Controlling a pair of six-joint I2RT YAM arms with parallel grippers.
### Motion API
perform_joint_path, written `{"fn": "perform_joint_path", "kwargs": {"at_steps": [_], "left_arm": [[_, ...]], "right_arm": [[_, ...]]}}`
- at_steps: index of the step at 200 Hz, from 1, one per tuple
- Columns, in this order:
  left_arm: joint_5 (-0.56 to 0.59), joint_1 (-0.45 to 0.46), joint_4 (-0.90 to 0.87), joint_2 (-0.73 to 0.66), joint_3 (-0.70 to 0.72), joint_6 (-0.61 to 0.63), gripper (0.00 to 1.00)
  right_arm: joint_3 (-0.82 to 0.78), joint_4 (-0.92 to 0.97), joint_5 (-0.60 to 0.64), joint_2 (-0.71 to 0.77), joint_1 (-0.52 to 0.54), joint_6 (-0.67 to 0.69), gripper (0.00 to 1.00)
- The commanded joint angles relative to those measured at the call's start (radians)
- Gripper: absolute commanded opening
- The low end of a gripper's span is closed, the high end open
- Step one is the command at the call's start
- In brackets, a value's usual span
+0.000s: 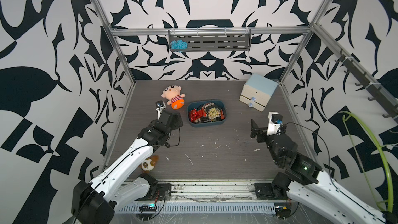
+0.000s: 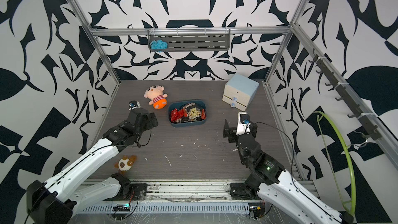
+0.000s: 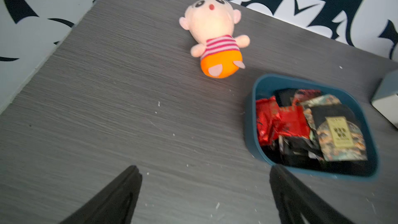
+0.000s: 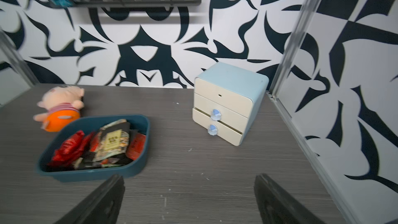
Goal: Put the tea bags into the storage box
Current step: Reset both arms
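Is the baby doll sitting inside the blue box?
No, the plush doll lies on the table beside the storage box, which holds tea bags.

Left claw (image 3: 205, 169) spread wide, empty, right claw (image 4: 189, 177) spread wide, empty

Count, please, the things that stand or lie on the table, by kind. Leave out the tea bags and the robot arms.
Plush toys: 2, the doll in orange trousers and the small brown-and-white toy
Storage box: 1
Drawer cabinet: 1
Total: 4
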State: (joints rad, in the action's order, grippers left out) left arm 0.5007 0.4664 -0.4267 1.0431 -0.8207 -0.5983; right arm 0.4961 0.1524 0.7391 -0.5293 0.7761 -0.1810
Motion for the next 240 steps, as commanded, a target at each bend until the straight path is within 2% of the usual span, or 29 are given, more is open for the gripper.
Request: {"fn": "perform_joint_path", "kwargs": {"at_steps": [1, 15, 39, 81, 107, 120, 141, 157, 176, 194, 210, 240], "left_arm": [[-0.155, -0.169, 0.187, 0.004, 0.062, 0.125, 1.0], [-0.199, -0.253, 0.274, 0.013, 0.113, 0.167, 1.0], [-0.197, -0.35, 0.342, 0.041, 0.168, 0.22, 1.0], [-0.212, -0.435, 0.439, 0.138, 0.221, 0.259, 1.0], [-0.233, -0.446, 0.47, 0.18, 0.213, 0.289, 1.0], [-0.202, -0.446, 0.502, 0.182, 0.231, 0.301, 1.0], [-0.178, -0.448, 0.635, 0.181, 0.315, 0.337, 1.0], [-0.172, -0.448, 0.74, 0.175, 0.379, 0.367, 1.0], [-0.145, -0.449, 0.849, 0.172, 0.438, 0.389, 1.0], [-0.166, -0.45, 0.899, 0.179, 0.446, 0.428, 1.0], [-0.175, -0.454, 0.954, 0.202, 0.448, 0.454, 1.0], [-0.265, -0.484, 1.099, 0.273, 0.463, 0.496, 1.0]], "right_arm": [[-0.071, -0.255, 0.086, -0.038, -0.057, 0.066, 1.0], [-0.094, -0.275, 0.04, -0.106, -0.138, 0.039, 0.99], [-0.112, -0.33, -0.083, -0.222, -0.288, 0.008, 0.99], [-0.154, -0.557, -0.148, -0.469, -0.473, 0.06, 1.0], [-0.137, -0.643, -0.171, -0.6, -0.504, 0.1, 1.0], [-0.144, -0.706, -0.203, -0.663, -0.527, 0.112, 1.0], [-0.151, -0.777, -0.206, -0.741, -0.554, 0.115, 1.0], [-0.156, -0.839, -0.256, -0.804, -0.563, 0.13, 1.0], [-0.115, -0.777, -0.264, -0.822, -0.566, 0.14, 0.99], [-0.122, -0.788, -0.26, -0.817, -0.57, 0.144, 1.0], [-0.148, -0.874, -0.283, -0.83, -0.58, 0.173, 1.0], [-0.154, -1.016, -0.324, -0.933, -0.597, 0.207, 1.0]]}}
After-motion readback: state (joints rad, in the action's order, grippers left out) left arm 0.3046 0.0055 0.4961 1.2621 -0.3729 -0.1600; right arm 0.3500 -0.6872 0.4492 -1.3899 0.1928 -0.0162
